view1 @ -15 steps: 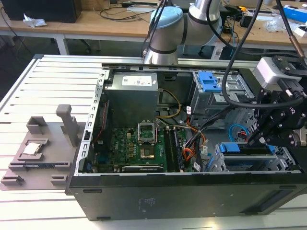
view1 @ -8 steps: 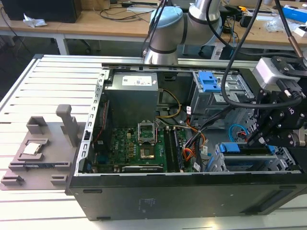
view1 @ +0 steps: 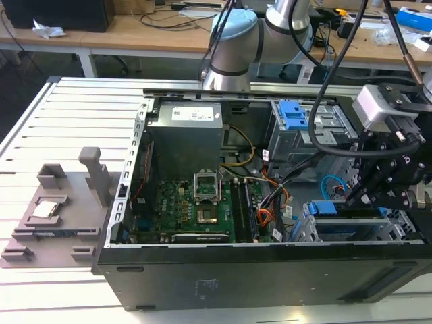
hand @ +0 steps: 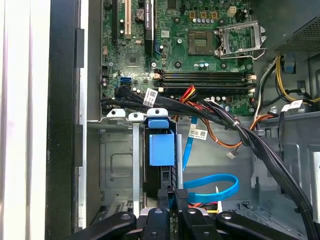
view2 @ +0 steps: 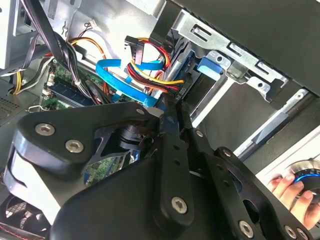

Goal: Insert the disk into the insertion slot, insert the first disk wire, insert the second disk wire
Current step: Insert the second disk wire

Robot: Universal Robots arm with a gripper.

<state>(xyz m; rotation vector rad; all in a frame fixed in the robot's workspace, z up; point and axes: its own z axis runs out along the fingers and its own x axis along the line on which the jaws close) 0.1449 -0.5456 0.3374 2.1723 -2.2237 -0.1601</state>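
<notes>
A: Exterior view, where's the disk (view1: 324, 208)?
B: Seated in the slot (view1: 405, 233), at the case's near corner on the exterior view's right. The blue carrier end shows in the first wrist view too, standing between the cage walls.
A: So the insert looks done?
B: I'd judge yes. This looks like the wire step.
A: Gripper (hand: 172, 200)?
B: Just beside the disk's open end, right at the blue cable (hand: 210, 182) that loops there. It's shut. Can't tell if it's touching the plug.
A: What makes this step go well?
B: My guess: keep the plug square to the disk's port and push straight along the disk, no twist. Leave the loop some slack so it doesn't pull the plug sideways.
A: Anything in the way?
B: The black bundle (hand: 250, 135) runs from the board (hand: 200, 50) down past the cage, so it's a possible snag. Red and yellow wires crowd close as well.
A: Anyone around?
B: A hand (view2: 292, 187) rests on a lit dial outside the case, in the second wrist view.
</notes>
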